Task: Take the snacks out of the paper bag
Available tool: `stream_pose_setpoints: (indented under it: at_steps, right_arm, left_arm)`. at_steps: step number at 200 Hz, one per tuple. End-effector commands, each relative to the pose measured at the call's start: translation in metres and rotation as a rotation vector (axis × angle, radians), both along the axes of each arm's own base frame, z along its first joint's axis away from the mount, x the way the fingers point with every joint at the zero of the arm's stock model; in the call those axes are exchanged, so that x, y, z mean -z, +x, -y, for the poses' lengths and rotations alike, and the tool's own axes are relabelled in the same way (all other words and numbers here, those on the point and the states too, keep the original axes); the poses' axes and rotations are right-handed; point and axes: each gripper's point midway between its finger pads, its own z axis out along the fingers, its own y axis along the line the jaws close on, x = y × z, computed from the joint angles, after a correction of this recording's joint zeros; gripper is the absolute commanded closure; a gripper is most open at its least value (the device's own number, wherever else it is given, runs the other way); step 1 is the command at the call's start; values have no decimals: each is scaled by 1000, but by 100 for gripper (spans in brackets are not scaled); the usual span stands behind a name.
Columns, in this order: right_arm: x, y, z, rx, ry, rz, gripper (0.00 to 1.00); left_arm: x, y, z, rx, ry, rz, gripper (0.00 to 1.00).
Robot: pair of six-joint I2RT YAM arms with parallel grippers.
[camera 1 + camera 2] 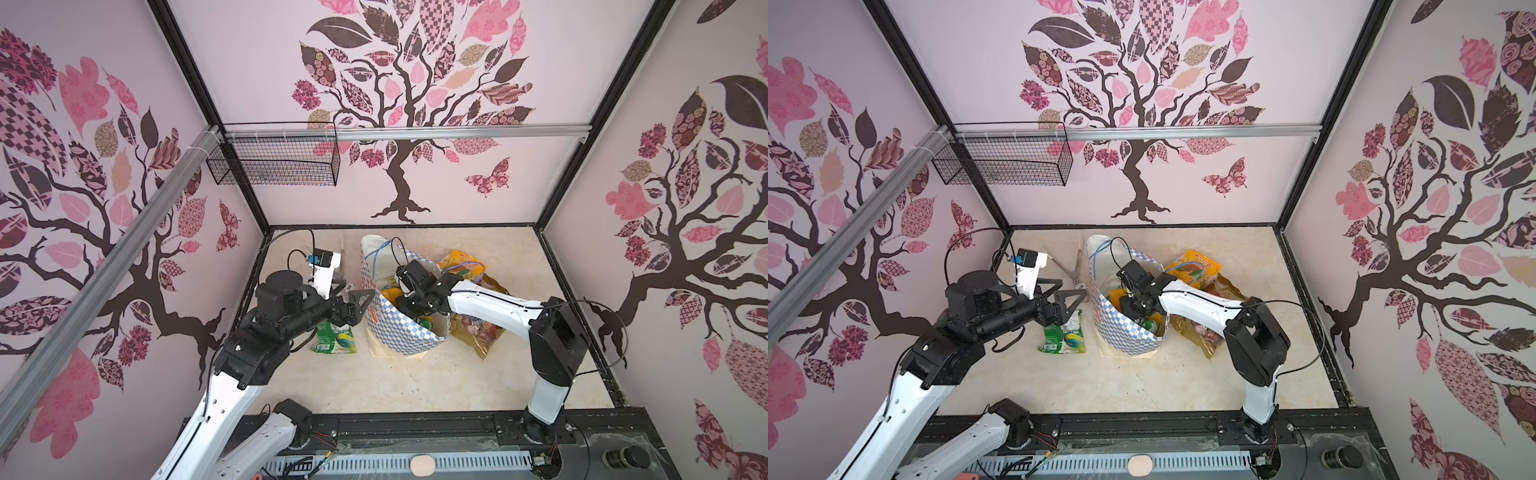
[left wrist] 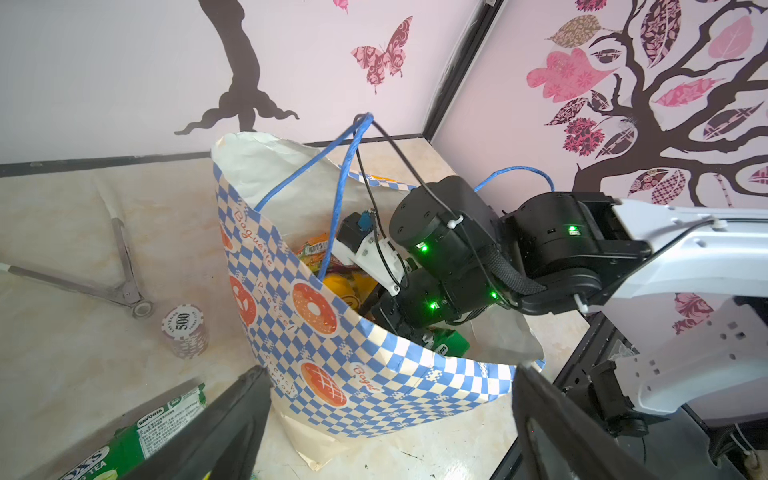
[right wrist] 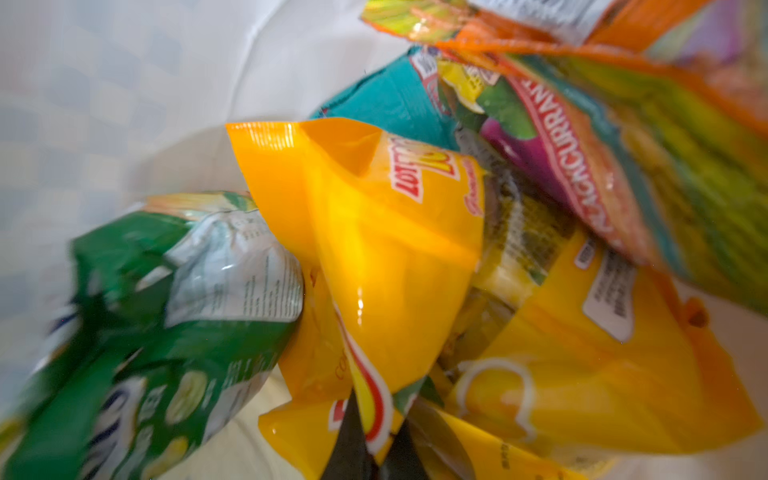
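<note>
Pinching a yellow packet [image 3: 374, 249] deep inside the standing bag [image 1: 399, 332], the right gripper [image 3: 374, 453] is clenched, seemingly ready to lift it out. The left gripper [image 1: 351, 299] hangs released beside the bag, over a green packet [image 1: 334, 338] on the table [image 1: 415, 386].

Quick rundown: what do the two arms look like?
Left arm and right arm: white shells, black joint housings. Left fingers are black open triangles in both top views. Green lights and a braided black cable sleeve show on the right arm.
</note>
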Motion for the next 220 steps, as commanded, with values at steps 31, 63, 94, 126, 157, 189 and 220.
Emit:
stream_pose_setpoints:
  at_steps: [31,63,94,126,157,189,220]
  right_arm:
    - [-92,4,-12,5,201,152,100]
    - [-110,8,-4,32,202,213,100]
    - [-131,14,1,47,202,274,100]
    - [-155,23,5,58,198,345,100]
    - [-171,33,7,68,177,406,100]
    - [-170,35,6,65,167,407,100]
    - [-175,32,6,62,183,410,100]
  left_arm:
    - [7,-4,4,43,1,16,10]
    - [7,-8,7,65,-19,26,11]
    - [7,-10,6,63,-15,37,11]
    - [8,-10,5,61,-14,34,11]
    - [9,-9,6,64,-17,27,11]
    - [11,-10,5,62,-16,30,11]
    - [13,-10,6,67,-14,24,11]
